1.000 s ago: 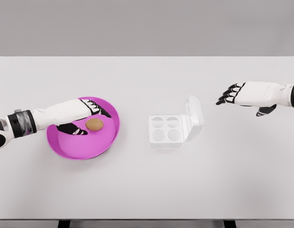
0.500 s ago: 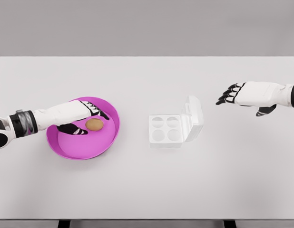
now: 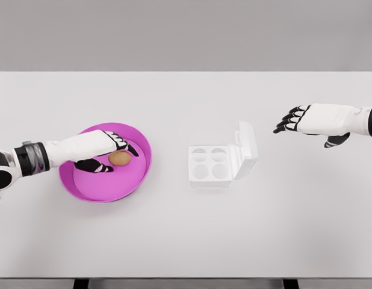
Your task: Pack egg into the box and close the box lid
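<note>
A brown egg (image 3: 120,158) lies in a magenta plate (image 3: 138,177) on the left of the white table. My left hand (image 3: 114,155) reaches over the plate from the left, its fingers spread around the egg's left side, with the thumb below and the other fingers above; no closed grasp shows. A white egg box (image 3: 210,164) with four empty cups sits at the table's middle, and its lid (image 3: 247,149) stands open on the right side. My right hand (image 3: 292,120) hovers to the right of the box, open and holding nothing.
The table's far edge (image 3: 186,72) runs across the upper part of the view, and its front edge (image 3: 186,278) runs along the bottom.
My left hand has lowered and drawn slightly toward the near-left, with its fingers settling closer around the egg. The egg, plate, box and right hand have stayed put.
</note>
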You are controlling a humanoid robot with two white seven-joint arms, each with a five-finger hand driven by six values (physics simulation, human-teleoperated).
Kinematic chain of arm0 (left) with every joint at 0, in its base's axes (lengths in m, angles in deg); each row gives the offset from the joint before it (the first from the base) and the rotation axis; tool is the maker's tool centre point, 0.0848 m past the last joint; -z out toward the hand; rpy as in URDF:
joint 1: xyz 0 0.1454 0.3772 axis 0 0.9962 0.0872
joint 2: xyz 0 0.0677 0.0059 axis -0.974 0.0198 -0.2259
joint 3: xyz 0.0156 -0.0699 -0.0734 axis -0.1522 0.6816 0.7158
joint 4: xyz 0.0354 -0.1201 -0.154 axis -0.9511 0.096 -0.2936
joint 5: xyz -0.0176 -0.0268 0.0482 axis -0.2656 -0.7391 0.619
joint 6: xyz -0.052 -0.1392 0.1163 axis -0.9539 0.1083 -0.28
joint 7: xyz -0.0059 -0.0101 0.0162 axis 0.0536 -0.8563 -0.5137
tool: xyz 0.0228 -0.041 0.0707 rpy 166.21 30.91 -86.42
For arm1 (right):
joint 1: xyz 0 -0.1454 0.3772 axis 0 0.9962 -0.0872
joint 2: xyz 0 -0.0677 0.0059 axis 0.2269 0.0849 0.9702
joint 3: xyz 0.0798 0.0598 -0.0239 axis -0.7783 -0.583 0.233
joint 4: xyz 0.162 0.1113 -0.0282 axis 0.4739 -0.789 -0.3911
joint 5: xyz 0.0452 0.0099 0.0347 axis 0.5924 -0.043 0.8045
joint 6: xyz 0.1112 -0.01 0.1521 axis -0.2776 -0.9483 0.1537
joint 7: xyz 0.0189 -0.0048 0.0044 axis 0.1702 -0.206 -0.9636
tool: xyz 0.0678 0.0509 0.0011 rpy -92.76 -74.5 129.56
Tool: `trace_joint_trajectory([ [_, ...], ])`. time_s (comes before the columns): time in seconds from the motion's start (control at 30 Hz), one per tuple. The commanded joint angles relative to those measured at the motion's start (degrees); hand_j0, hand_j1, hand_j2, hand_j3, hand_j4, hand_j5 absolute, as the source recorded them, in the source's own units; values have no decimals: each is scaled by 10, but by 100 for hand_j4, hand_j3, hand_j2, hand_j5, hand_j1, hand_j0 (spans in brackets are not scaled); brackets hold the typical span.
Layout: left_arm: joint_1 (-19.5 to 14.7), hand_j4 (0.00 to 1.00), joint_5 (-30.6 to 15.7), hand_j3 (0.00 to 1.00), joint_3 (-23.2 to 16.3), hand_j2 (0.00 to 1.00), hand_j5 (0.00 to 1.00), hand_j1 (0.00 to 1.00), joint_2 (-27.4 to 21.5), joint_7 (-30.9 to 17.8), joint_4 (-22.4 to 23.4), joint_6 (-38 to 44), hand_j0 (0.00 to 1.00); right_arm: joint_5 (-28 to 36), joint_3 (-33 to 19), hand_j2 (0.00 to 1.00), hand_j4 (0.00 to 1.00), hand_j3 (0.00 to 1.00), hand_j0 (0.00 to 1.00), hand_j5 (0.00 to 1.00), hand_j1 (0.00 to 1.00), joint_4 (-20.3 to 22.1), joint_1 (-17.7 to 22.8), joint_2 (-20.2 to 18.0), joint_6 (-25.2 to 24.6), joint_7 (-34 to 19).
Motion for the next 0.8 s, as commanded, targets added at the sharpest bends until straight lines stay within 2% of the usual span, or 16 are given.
trace_joint_trajectory([
  [0.0,0,75,-4,75,-1,75,75,75,0,0,2,2,75,2,-1,100,100,100,100,100,100,0,0,-1,-1,0],
  [0.23,0,74,-5,74,-7,74,74,74,0,0,6,21,74,2,-1,100,100,100,100,100,100,0,1,-1,-1,0],
  [0.5,0,61,-6,61,-7,61,61,61,0,0,5,22,61,2,-1,100,100,100,100,100,100,0,0,-1,-1,0],
  [0.77,1,57,-8,57,-6,57,57,57,-1,0,0,22,57,2,-1,100,100,100,100,100,100,0,0,-1,-1,0],
])
